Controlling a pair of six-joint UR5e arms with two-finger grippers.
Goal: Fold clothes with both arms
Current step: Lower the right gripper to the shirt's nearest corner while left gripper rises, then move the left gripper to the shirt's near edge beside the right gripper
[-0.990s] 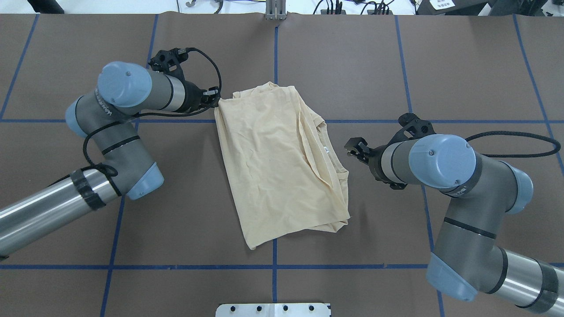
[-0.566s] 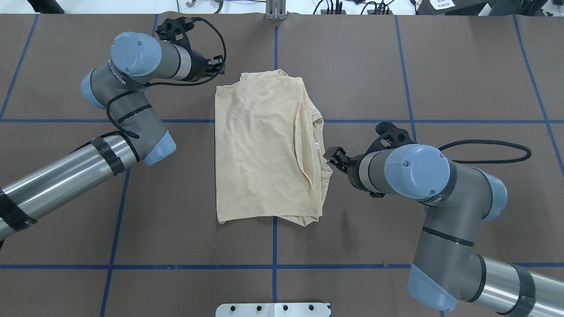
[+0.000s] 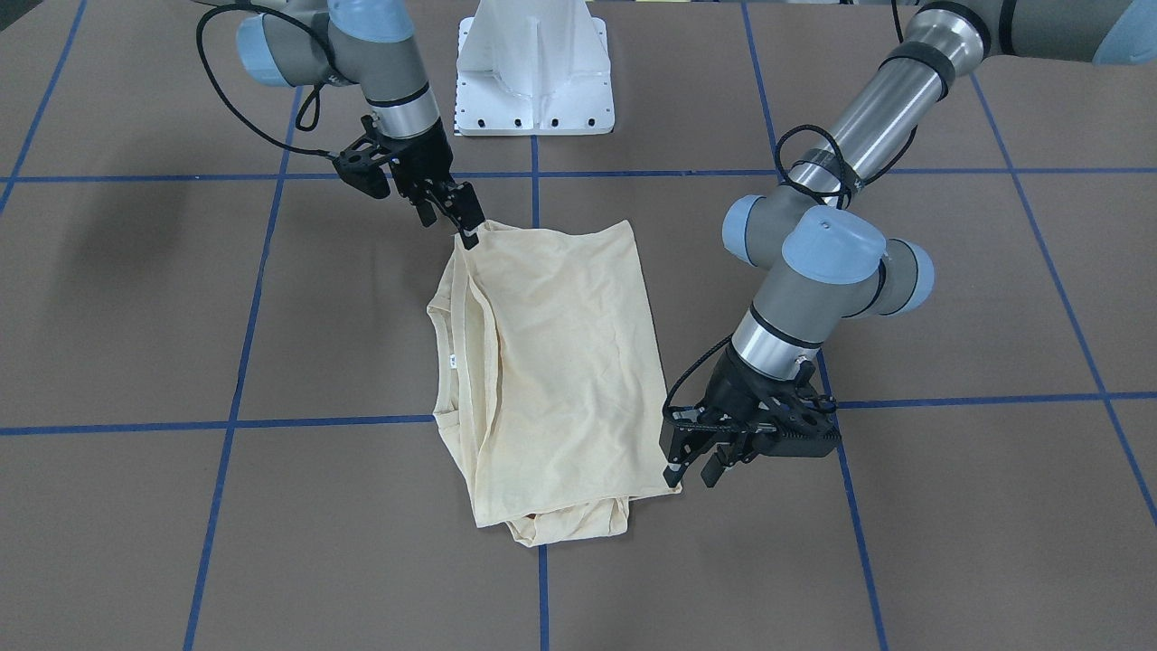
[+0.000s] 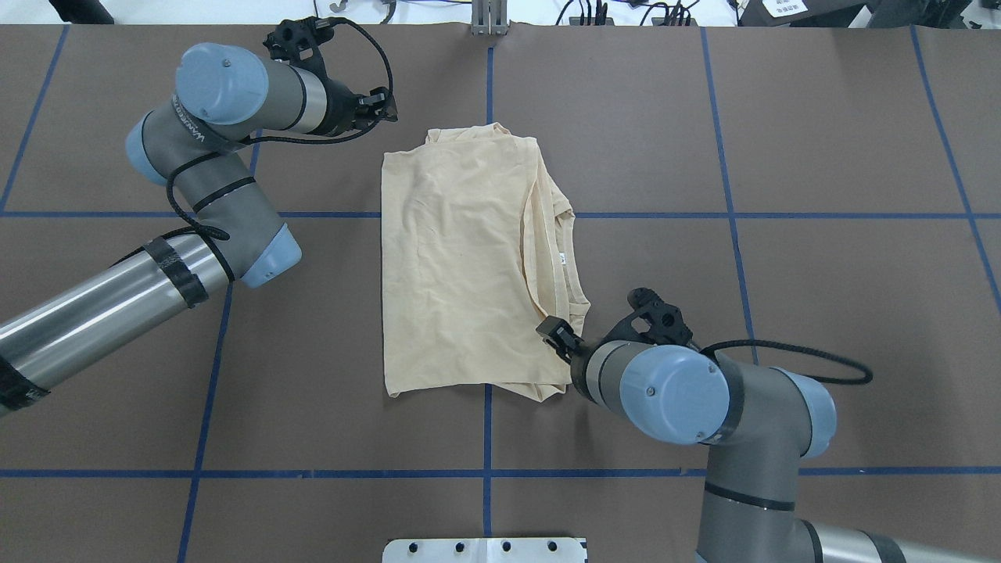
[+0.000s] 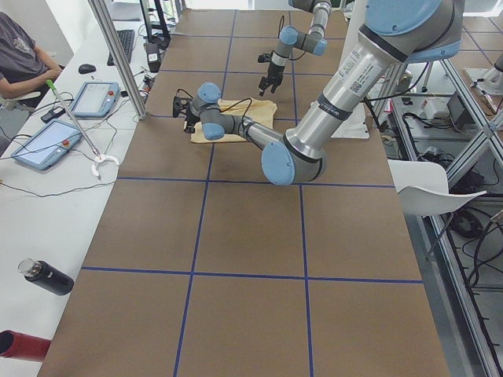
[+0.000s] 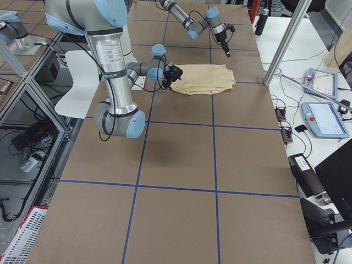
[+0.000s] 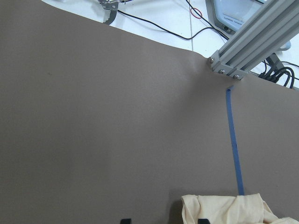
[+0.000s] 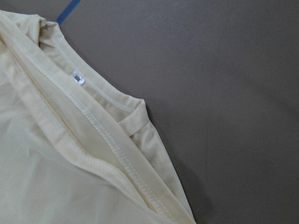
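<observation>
Shirt: The pale beige shirt lies folded into a neat oblong at the middle of the brown table. Its collar and small white label show along the right edge.
Left gripper: The left gripper hangs just off the shirt's far left corner, fingers spread and nothing between them. It looks to have let go once the cloth was squared.
Right gripper: The right gripper points down at the near right corner, at or just above the fabric. Its fingers are parted, not pinching. It is probably lining up for the next fold.
Change: A second ago the shirt lay askew, with the left gripper at its corner. Now its long edges run parallel to the blue tape lines. Since the later of the earlier frames the cloth has not shifted, while the right gripper has travelled from beside the collar to the near corner.
</observation>
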